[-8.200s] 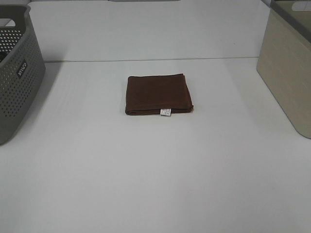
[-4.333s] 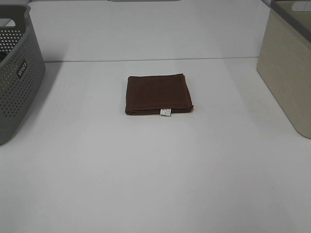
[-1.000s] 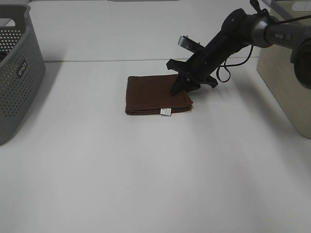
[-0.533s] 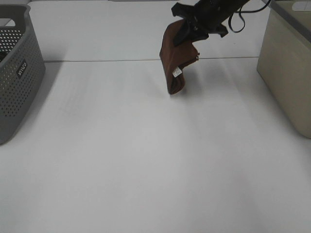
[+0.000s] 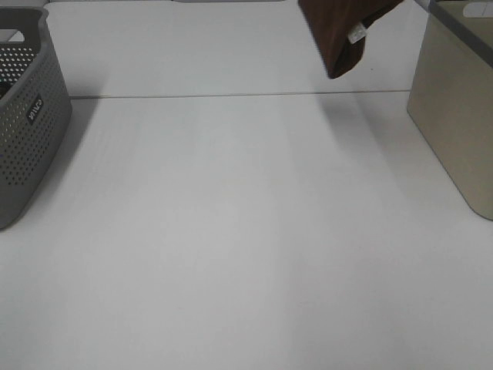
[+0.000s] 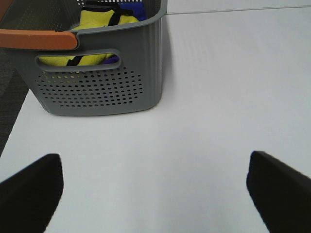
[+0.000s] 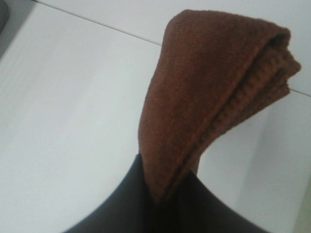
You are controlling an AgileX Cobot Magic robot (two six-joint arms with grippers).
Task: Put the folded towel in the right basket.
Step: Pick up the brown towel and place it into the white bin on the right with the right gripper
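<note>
Finding one: my right gripper (image 7: 163,194) is clamped on the folded brown towel (image 7: 214,92). In the right wrist view the two dark jaws meet on the towel's lower corner, with the layered, stitched edges fanning away from the pinch. The grip takes a corner only, not the middle of the fold.

Finding two: the towel (image 5: 343,35) hangs clear of the white desk (image 5: 231,247), high over the far edge and toward the far right corner (its white label shows on the lower right of the bundle). The arm itself is out of the high view. The towel is not yet over the beige basket (image 5: 458,100) at the right edge; it hangs just to the left of that basket's near wall, above rim height as far as I can judge.

Finding three: my left gripper (image 6: 155,184) idles with jaws wide apart and nothing between them, over the left side of the desk. It faces the grey perforated basket (image 6: 97,87), which holds yellow and blue items and takes no part in this job.

Assessment: the step in hand is the carry, with pick-up done and placement still to do. The next move calls for travel further right until the whole hanging bundle clears the beige rim, then a descent and release inside. Risk noted: a dangling lower corner could catch the rim, or the folds could slip loose from a corner-only pinch.
</note>
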